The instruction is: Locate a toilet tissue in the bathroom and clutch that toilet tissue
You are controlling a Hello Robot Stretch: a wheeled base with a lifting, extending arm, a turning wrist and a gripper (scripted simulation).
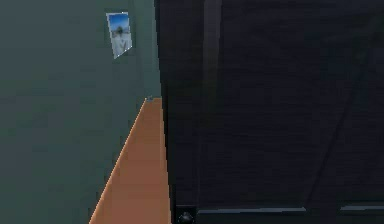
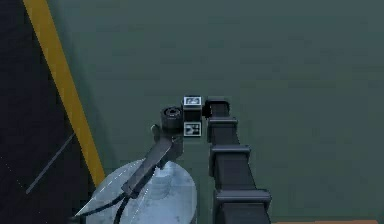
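Early on, I reckon: search stage, grab not yet done. Fwd view: dark door (image 1: 280, 110) at right, wall pic (image 1: 118, 33) upper left. Where the toilet tissue is, can't tell. My hand (image 2: 118, 200) sits lower left-centre of arm side view w/ a pale rounded thing (image 2: 175, 195) behind it; can't tell if it holds anything.

From my seat the wall (image 1: 60, 110) reads as flat, matt grey-green paint. The black door (image 1: 280, 100) is smooth with a faint sheen along its panel lines. The orange-brown floor (image 1: 140, 170) looks like smooth wood. The arm (image 2: 232, 165) and gripper (image 2: 140, 180) look like dark matt plastic, and the robot's pale base (image 2: 165, 200) is glossy.
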